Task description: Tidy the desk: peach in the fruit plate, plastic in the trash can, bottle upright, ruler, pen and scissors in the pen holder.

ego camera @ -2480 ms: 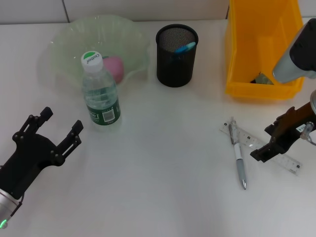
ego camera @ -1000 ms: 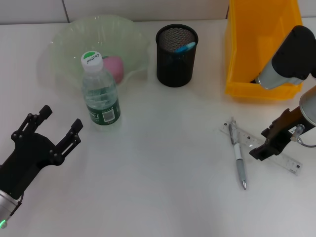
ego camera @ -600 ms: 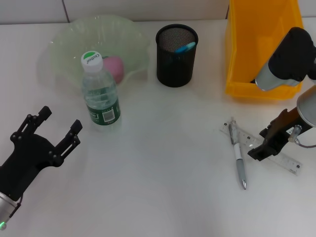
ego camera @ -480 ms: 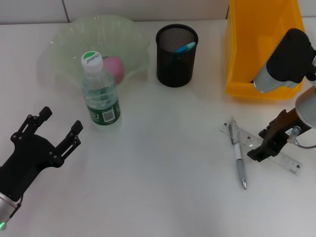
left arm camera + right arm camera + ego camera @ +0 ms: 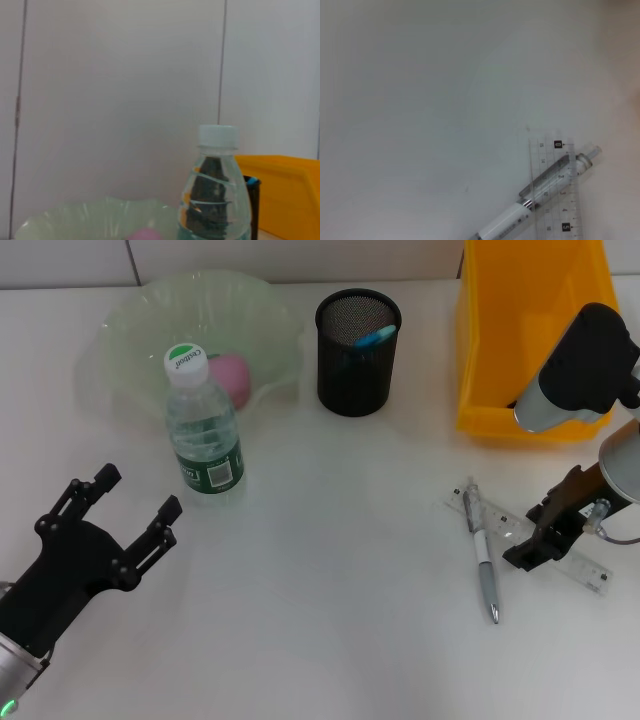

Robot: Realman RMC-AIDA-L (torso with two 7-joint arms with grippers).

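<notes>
**Right tool over the ruler, left tool spread at lower left**

In the head view the right tool [image 5: 540, 530] sits at the right edge of the frame, low over the clear ruler [image 5: 575, 565], which lies diagonally on the white tabletop [image 5: 330, 570]; its fingers are partly open. The pen [image 5: 484, 575] lies across the ruler's upper-left end, touching it. The left tool [image 5: 125, 515] hangs at lower left, its fingers spread and holding nothing. The bottle [image 5: 203, 430] stands upright just in front of the fruit plate [image 5: 130, 330] at upper left, where the pink peach [image 5: 232, 375] rests. The black mesh pen holder [image 5: 358, 350] stands at top centre with something blue inside. The yellow trash can [image 5: 530, 340] is at upper right.
</notes>
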